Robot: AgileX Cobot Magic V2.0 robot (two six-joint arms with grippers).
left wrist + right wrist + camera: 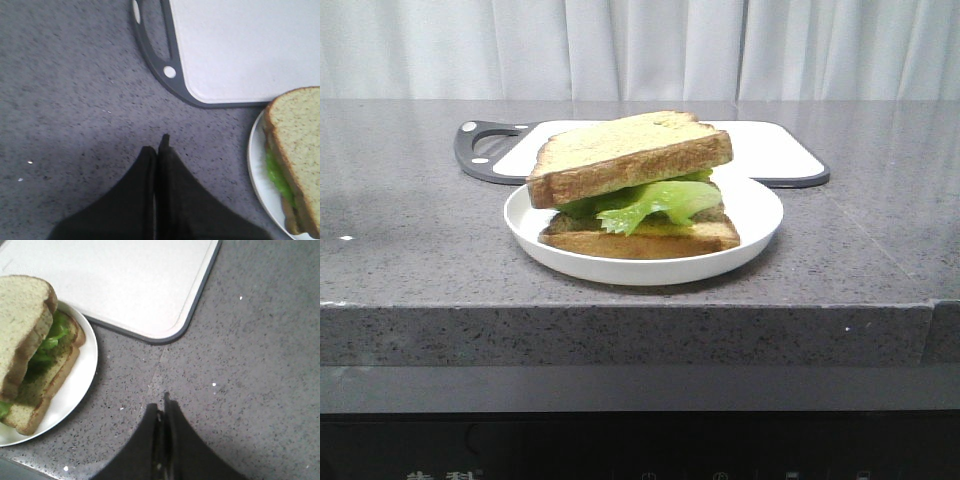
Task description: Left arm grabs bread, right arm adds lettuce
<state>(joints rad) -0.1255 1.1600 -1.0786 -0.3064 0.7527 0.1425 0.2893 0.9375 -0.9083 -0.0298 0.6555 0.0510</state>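
We found the sandwich already stacked on the white plate [760, 225]: a lower slice of bread [650, 238], the ruffled lettuce [655, 200] on it, and an upper bread slice [630, 152] resting tilted on top, its higher edge toward the right, with the white cutting board [775, 150] behind the plate. Neither arm showed in the front view, so both stood back from the plate. In the left wrist view the left gripper [160, 150] hung over bare grey countertop [65, 100] with its fingers pressed together and nothing between them; the plate and sandwich lay off to its right, the board's handle end ahead of it. In the right wrist view the right gripper [164, 410] was likewise closed and empty, with the plate off to its left and the board's rounded corner ahead. We judged the two grippers to flank the plate, each apart from it by a stretch of counter, neither plainly nearer. The top slice's long crust edge ran roughly across the table, left to right. From the stack as it lay, we judged the lettuce step done, with no grasp in hand.
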